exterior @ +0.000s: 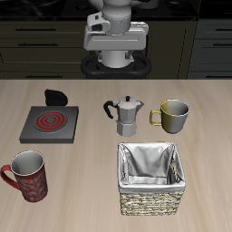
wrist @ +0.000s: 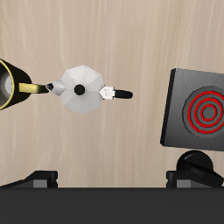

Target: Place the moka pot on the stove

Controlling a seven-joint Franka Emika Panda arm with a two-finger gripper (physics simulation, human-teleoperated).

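Note:
The moka pot (exterior: 130, 114) stands upright on the table, a small faceted silver pot with a black lid knob and its black handle turned toward the stove (exterior: 50, 123). The stove is a flat dark plate with a red spiral coil and a black knob block on its far edge. A stretch of bare table separates the two. My gripper (exterior: 116, 60) hangs high above the back of the table, open and holding nothing. The wrist view looks straight down on the moka pot (wrist: 80, 89) and the stove (wrist: 199, 109), with my gripper (wrist: 114, 180) well above both.
A metallic mug (exterior: 172, 114) with an olive handle stands close beside the moka pot, on the side away from the stove. A red mug (exterior: 29, 174) sits near the front edge. A lined wicker basket (exterior: 151, 192) stands in front of the moka pot.

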